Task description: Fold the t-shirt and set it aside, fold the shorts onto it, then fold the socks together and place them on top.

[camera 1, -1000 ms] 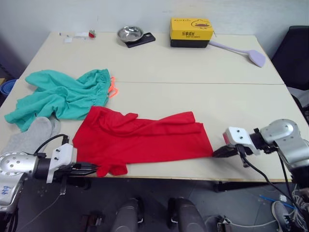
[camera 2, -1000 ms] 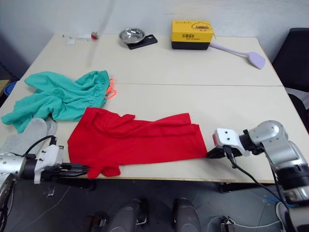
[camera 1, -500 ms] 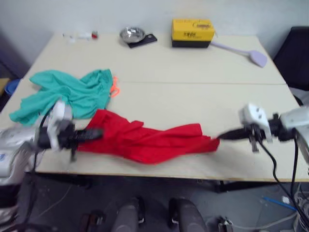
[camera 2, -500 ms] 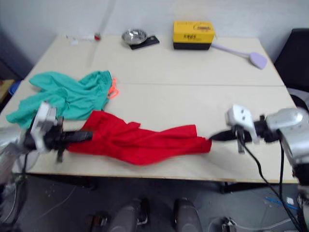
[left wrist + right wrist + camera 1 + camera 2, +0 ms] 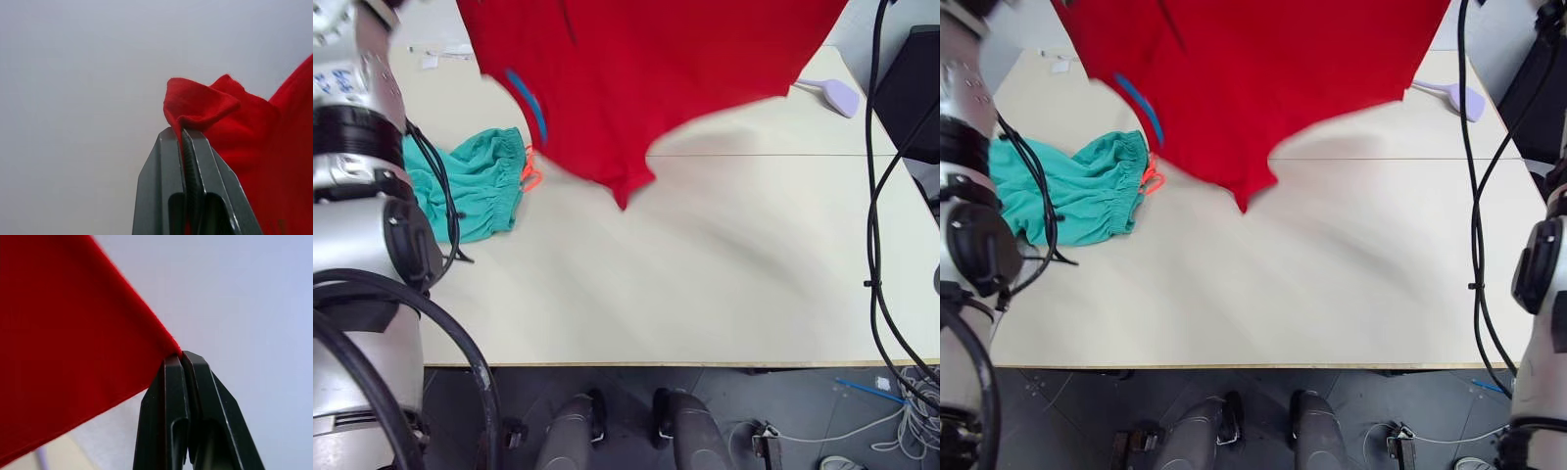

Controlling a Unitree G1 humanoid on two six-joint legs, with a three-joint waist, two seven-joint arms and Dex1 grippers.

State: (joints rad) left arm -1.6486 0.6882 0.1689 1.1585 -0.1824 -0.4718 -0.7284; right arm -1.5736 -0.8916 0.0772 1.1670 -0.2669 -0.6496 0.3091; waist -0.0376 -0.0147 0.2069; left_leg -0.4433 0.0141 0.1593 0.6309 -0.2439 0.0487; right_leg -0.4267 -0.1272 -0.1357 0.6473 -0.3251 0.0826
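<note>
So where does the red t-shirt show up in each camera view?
Left eye: t-shirt hangs across the top, above the table.
Right eye: same, top centre.
Left wrist: a bunched corner in the left pincer.
Right wrist: an edge in the right pincer.
Shared landmark: teal shorts.

1. Even, bright indoor light — no glare on the counter (image 5: 724, 294).
2. A soft, blurred shadow falls on the counter under the t-shirt (image 5: 646, 69), spreading toward 4 o'clock.
3. The t-shirt's lower edge is motion-smeared.
4. In the wrist views the fingers (image 5: 195, 196) are sharp — the pale background is featureless.
</note>
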